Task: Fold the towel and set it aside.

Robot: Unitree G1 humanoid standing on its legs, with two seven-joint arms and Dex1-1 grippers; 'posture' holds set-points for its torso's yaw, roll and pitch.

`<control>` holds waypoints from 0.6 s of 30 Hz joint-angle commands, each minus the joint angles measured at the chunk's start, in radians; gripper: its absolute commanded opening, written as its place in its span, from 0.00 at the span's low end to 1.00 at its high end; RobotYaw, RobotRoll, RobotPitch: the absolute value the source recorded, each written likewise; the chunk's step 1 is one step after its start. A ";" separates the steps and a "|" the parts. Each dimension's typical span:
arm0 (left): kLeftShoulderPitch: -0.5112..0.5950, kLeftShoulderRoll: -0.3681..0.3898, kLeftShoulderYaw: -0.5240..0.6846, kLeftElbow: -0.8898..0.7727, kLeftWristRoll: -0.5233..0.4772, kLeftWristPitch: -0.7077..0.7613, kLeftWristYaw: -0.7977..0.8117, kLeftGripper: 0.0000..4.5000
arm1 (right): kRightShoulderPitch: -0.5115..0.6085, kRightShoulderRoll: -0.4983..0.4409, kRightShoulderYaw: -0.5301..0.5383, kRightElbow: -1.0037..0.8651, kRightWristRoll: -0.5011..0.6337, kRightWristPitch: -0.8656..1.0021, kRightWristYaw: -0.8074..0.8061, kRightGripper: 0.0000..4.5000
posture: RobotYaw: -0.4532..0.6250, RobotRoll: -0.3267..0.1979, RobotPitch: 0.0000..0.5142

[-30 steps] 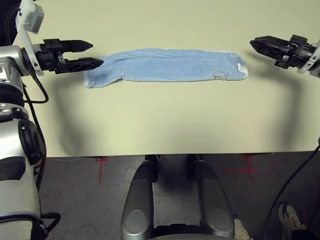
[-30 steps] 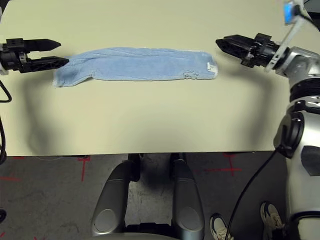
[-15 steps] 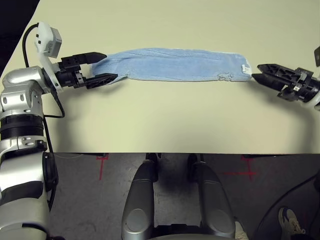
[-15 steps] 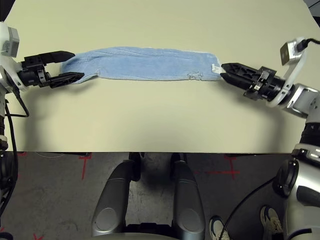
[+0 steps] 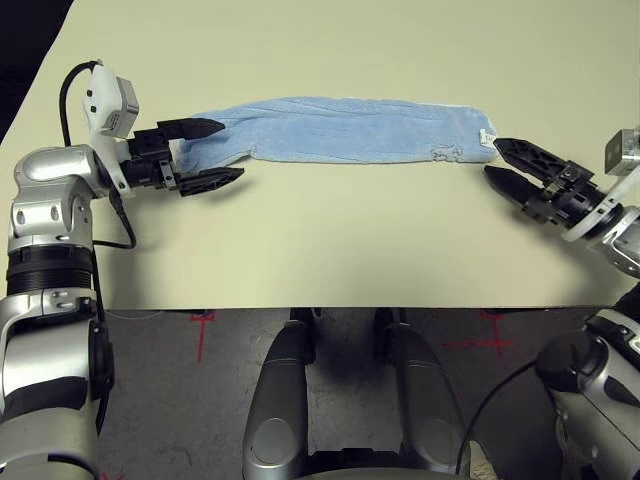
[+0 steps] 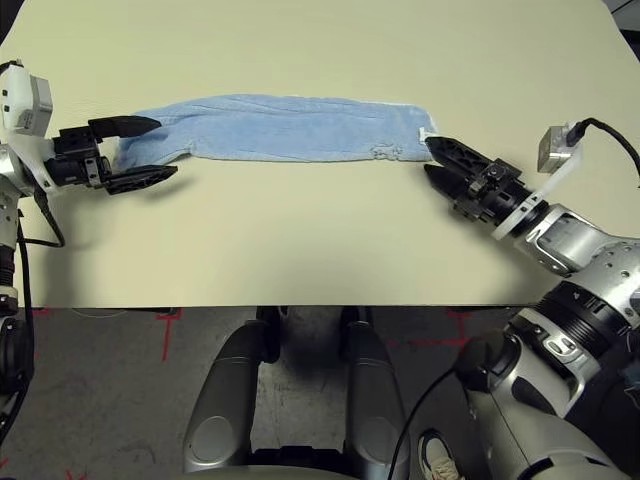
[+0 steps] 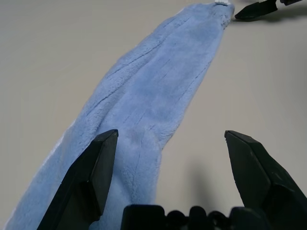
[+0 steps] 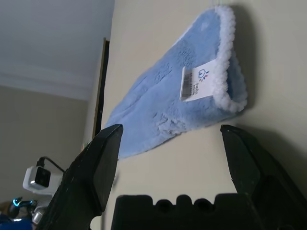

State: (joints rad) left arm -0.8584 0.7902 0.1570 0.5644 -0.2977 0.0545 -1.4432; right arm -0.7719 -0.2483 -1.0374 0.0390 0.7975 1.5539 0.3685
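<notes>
Blue towel (image 5: 345, 130) lies in a long strip on the surface (image 5: 330, 240), apparently folded once lengthwise. Left tool (image 5: 207, 153) and right tool (image 5: 505, 161) gape at its ends, ungripped; end-to-end fold and setting aside remain.

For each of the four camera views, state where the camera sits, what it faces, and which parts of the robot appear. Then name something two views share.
Left eye view: on the head, facing down at the table; towel, left gripper, right gripper and silver arms show.
Right eye view: beside it, same scene.
Left wrist view: on the left wrist, along the towel; open black fingers.
Right wrist view: on the right wrist, at the towel's labelled end; open fingers.
Shared: both wrist views show the towel.
</notes>
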 commanded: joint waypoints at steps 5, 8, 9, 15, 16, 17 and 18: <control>0.003 0.023 -0.012 0.035 -0.018 -0.044 -0.082 1.00 | 0.012 0.014 -0.025 -0.022 0.023 -0.062 -0.114 0.99 | 0.47 0.62 0.75; 0.000 0.024 -0.016 0.048 -0.014 -0.053 -0.090 1.00 | 0.020 0.029 -0.003 -0.019 0.035 -0.111 -0.142 0.99 | 0.47 0.62 0.75; -0.003 0.024 -0.017 0.052 -0.013 -0.056 -0.091 1.00 | 0.022 0.036 0.003 -0.015 0.040 -0.129 -0.154 0.99 | 0.47 0.62 0.75; -0.014 0.029 -0.027 0.071 -0.007 -0.068 -0.099 1.00 | 0.058 0.045 0.056 -0.001 0.063 -0.232 -0.201 0.96 | 0.47 0.62 0.75; -0.016 0.030 -0.028 0.073 -0.007 -0.069 -0.100 1.00 | 0.066 0.043 0.063 0.001 0.068 -0.246 -0.208 0.91 | 0.47 0.62 0.75; -0.018 0.031 -0.030 0.077 -0.006 -0.071 -0.101 1.00 | 0.073 0.040 0.072 0.003 0.075 -0.259 -0.213 0.85 | 0.47 0.62 0.75; -0.020 0.032 -0.032 0.080 -0.005 -0.071 -0.103 1.00 | 0.083 0.036 0.085 0.004 0.075 -0.281 -0.219 0.78 | 0.47 0.62 0.75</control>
State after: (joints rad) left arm -0.8795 0.8033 0.1378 0.6388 -0.3113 -0.0069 -1.5298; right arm -0.7289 -0.2063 -0.9519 0.0366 0.8848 1.3005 0.1835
